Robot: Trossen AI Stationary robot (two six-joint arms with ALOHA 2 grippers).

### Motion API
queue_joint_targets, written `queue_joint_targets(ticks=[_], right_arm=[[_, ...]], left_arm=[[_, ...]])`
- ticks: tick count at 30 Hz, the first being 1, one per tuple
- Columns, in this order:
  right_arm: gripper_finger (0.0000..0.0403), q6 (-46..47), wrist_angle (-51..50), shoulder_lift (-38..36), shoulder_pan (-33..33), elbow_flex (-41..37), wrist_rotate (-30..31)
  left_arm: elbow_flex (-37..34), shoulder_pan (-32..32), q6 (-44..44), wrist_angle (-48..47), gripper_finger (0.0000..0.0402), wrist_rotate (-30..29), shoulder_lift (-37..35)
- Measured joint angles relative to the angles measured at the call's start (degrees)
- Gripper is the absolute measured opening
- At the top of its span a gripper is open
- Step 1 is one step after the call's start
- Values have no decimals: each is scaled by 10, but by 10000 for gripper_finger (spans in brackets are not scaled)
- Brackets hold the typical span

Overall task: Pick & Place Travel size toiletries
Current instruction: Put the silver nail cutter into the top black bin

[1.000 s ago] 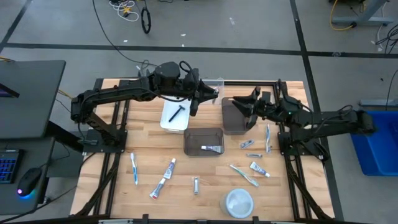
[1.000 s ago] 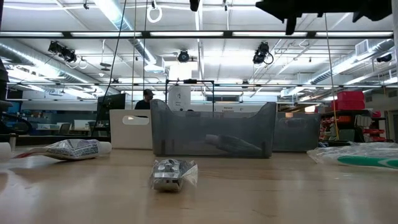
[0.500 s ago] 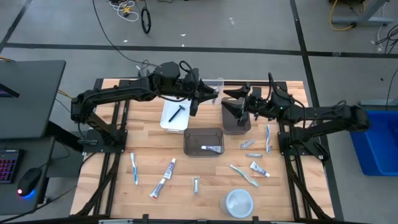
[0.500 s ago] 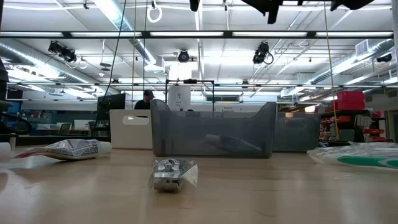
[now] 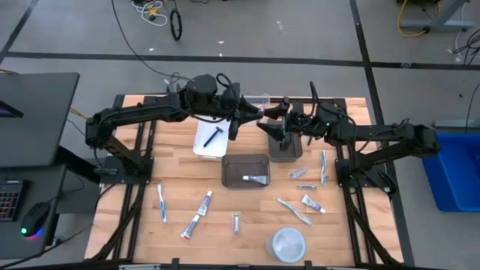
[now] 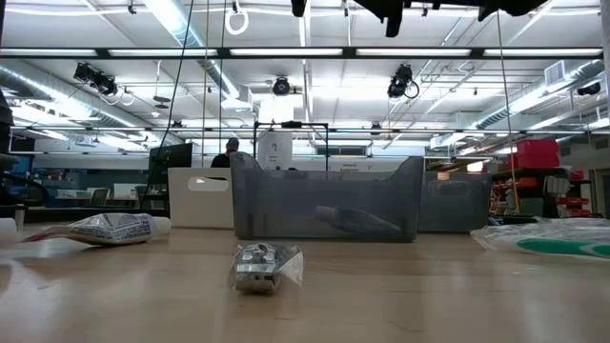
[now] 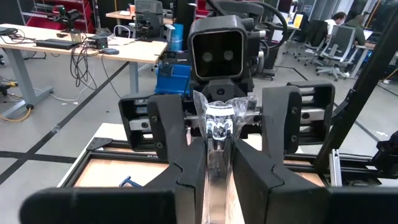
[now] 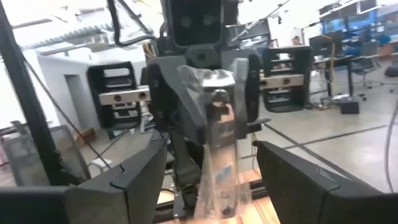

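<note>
Setting: an industrial hall with a grey floor marked by dark tape lines; in the low view, ceiling light strips and a person behind a white counter far back. A pale wooden worktop (image 5: 187,187) on a black frame fills the centre of the high view.

Left claw (image 5: 259,114): upper centre of the high view, above the worktop's far edge. Its fingers (image 7: 186,168) are clamped on a clear-wrapped packet (image 7: 217,124), which stands upright between them; the wrap is crinkled at its top. No print on it can be read.

Right claw (image 5: 264,122): facing the left claw, almost touching it, above the dark grey bin (image 5: 285,150) at upper centre-right. Its fingers (image 8: 143,174) are spread wide, one on each side of the same packet without gripping it.

Bins: a white bin (image 5: 210,146) at upper centre-left holds a black razor (image 5: 213,136). A second dark grey bin (image 5: 245,171) at centre holds a small silvery tube (image 5: 256,178).

Loose toiletries on the worktop:
- blue toothbrush (image 5: 161,202), lower left
- two toothpaste tubes (image 5: 205,201) (image 5: 190,226), white, blue and red, lower left of centre; lettering not legible
- small silvery wrapped item (image 5: 235,223), lower centre, nearest the low camera
- wrapped toothbrush (image 5: 323,166), right
- small tube (image 5: 298,174) and small packet (image 5: 306,187), right of centre
- wrapped toothbrush (image 5: 293,211) and toothpaste tube (image 5: 313,204), lower right

Round white dish (image 5: 288,244): bottom centre-right.
</note>
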Motion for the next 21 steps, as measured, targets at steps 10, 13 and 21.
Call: queue_joint_targets(ticks=[10, 13, 21], right_arm=[[181, 5, 0, 0, -4, 1, -16], [157, 5, 0, 0, -4, 1, -16], [111, 5, -1, 1, -4, 1, -20]], left_arm=[[0, 0, 1, 0, 69, 2, 0], [0, 0, 1, 0, 72, 3, 0], [0, 0, -1, 0, 69, 6, 0]])
